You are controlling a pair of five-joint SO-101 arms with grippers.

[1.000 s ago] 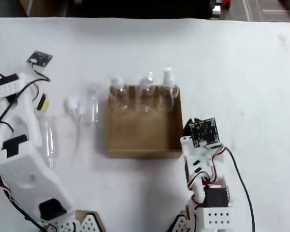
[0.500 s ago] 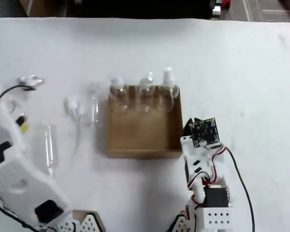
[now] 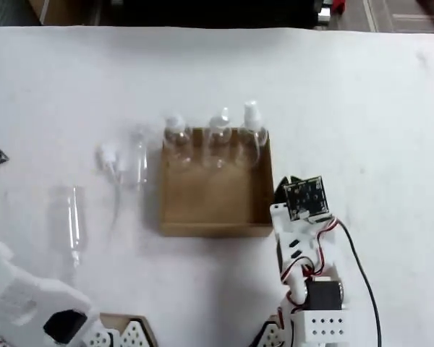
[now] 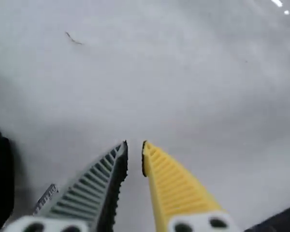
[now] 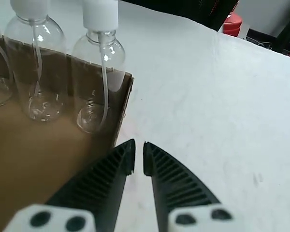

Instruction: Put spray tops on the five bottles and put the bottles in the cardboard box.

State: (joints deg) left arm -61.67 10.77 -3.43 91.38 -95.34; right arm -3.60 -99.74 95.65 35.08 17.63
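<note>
Centre of the high view: cardboard box (image 3: 217, 206), open on top, resting on the white table (image 3: 362, 108). Holds three clear bottles upright in a row against its upper wall: left capped bottle (image 3: 175, 143), middle capped bottle (image 3: 218, 143) and right capped bottle (image 3: 253, 137), each topped with a white sprayer.

Left of the box, well apart from it: lying bottle (image 3: 74, 217), clear, stretched up-and-down in the frame. Between that and the box: white spray top (image 3: 106, 154) flat on the table, thin tube trailing toward the lower edge, and just beside it a fifth bottle (image 3: 138, 159), faint and clear. Cannot tell whether upright or on its side, nor whether touching the spray top.

Lower left corner: white housing of the left arm (image 3: 29, 303). Left gripper (image 4: 134, 155) over bare table, grey and yellow fingers drawn nearly together with a thin slit between the tips, pinching nothing.

Lower right of the box: right arm (image 3: 307, 275), camera board just beside the box's lower right corner. Right gripper (image 5: 138, 155) just outside the box wall, near the right capped bottle, black fingers almost pressed together, holding nothing.
</note>
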